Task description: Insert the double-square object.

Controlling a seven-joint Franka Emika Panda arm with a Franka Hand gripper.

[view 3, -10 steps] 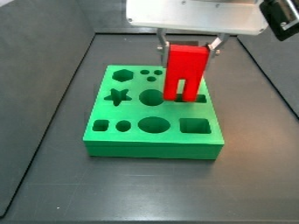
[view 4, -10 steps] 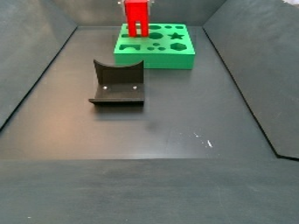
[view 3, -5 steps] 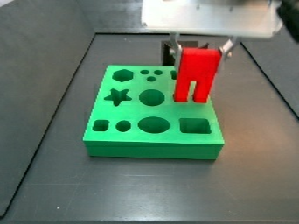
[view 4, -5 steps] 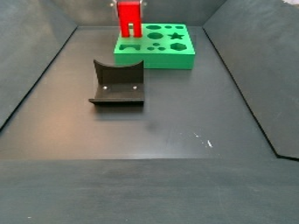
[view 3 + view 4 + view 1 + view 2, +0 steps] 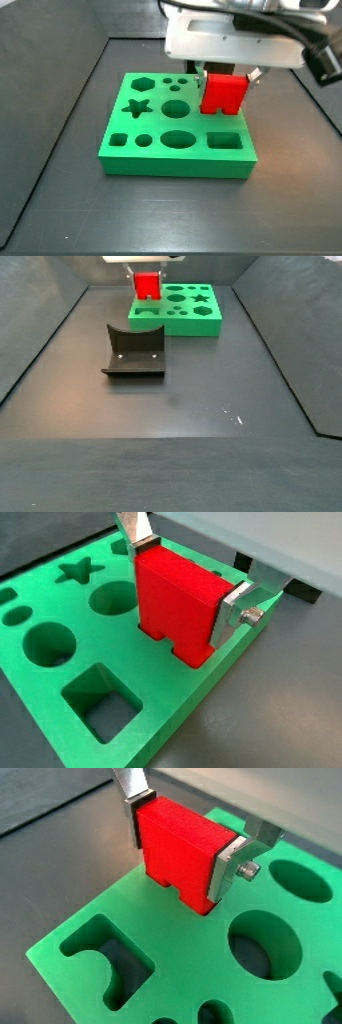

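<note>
Red double-square object (image 5: 178,600) sits upright, clamped between the gripper (image 5: 185,582) fingers (image 5: 230,864) — its lower end is down in the green board (image 5: 147,158), near one edge. I see the gripper closed on the block in both wrist views. Dark fixture (image 5: 134,353) stands apart on the table (image 5: 201,436) — well clear of the board.

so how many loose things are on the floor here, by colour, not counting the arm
red: 1, the double-square object, held in the gripper over the board
green: 1, the green board with shaped holes
dark grey: 1, the curved block, apart from the board
total: 3
</note>
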